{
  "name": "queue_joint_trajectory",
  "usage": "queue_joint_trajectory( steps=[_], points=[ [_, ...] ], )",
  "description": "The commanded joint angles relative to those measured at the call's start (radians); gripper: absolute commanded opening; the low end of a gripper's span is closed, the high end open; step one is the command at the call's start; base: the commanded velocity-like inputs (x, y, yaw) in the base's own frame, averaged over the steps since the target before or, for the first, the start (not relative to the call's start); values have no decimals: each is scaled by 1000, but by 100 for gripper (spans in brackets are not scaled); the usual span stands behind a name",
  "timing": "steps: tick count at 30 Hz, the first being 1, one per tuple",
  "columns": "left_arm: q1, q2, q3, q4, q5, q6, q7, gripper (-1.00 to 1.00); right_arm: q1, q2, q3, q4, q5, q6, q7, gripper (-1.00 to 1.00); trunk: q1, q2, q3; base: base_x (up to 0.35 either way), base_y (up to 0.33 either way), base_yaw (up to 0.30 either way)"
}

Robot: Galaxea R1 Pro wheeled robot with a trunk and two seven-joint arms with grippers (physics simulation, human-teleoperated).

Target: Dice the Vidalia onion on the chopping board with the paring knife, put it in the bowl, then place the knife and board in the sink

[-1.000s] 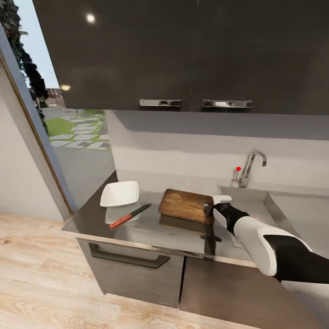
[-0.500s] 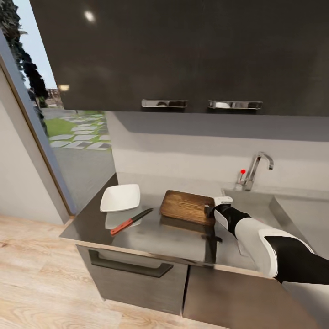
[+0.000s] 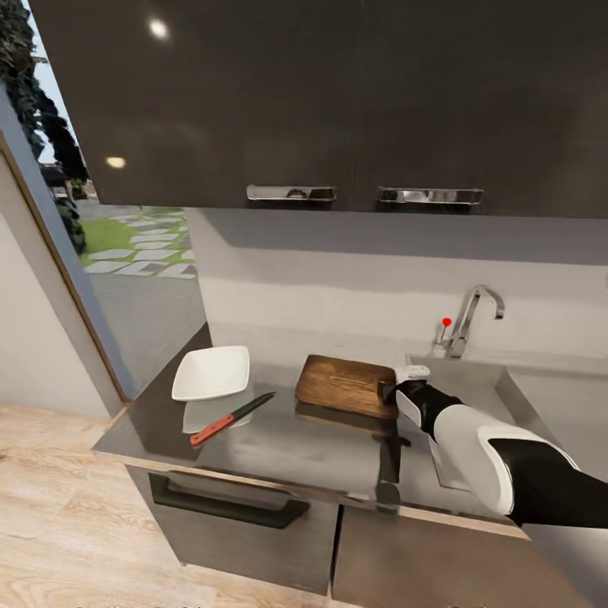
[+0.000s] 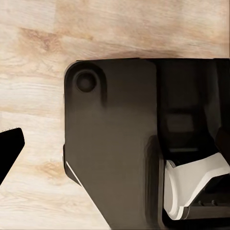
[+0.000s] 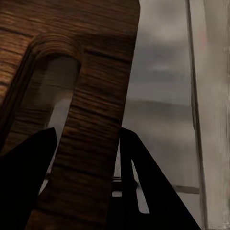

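Note:
The dark brown chopping board (image 3: pixel 344 384) is held a little above the grey countertop (image 3: pixel 279 439), just left of the sink (image 3: pixel 485 382). My right gripper (image 3: pixel 389 392) is at the board's slot-handle end. Close up, its two dark fingers (image 5: pixel 26 184) straddle the strip of the chopping board (image 5: pixel 93 120) beside the slot, one in the slot and one outside the edge, shut on it. The paring knife (image 3: pixel 230 418), with its reddish handle, lies left of the board in front of the white bowl (image 3: pixel 211 372). The Vidalia onion is out of view. My left gripper (image 4: pixel 117 148) hangs open over the floor.
Dark upper cabinets with steel bar handles (image 3: pixel 291 193) hang above the counter. The chrome faucet (image 3: pixel 469 317) with its red knob stands behind the sink. A glass door (image 3: pixel 127 262) is at the left. The robot's dark base (image 4: pixel 115 143) sits on the wood floor (image 3: pixel 51 507).
The head camera has shifted, so the whole scene sits slightly differently. My right gripper stays at the board's handle end. Knife and bowl have not moved.

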State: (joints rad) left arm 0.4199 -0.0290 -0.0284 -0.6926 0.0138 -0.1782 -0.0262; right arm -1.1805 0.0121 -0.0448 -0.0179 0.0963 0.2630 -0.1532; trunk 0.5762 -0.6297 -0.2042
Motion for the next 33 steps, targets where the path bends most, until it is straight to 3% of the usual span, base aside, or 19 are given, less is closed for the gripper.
queue_joint_trajectory(
  steps=[1, 3, 7, 33],
  points=[
    [0, 0, 1, 0, 1, -1, -3, 100, 0, 2, -5, -2, 45, 7, 0, -100, 0, -1, -1, -77, -206, 0],
    [0, 0, 1, 2, 1, -1, -3, 100, 4, 3, -5, -2, 101, 7, 10, -100, 0, -1, -1, -56, -154, 0],
    [0, 0, 1, 2, 2, -1, -3, 100, 6, 2, -6, -2, 121, 7, 21, -100, 0, -1, -1, -16, -47, 0],
    [0, 0, 1, 7, 3, -1, -3, 100, 7, 8, -6, -2, 126, 7, 24, -100, 0, -1, -1, 0, 5, 0]
  ],
)
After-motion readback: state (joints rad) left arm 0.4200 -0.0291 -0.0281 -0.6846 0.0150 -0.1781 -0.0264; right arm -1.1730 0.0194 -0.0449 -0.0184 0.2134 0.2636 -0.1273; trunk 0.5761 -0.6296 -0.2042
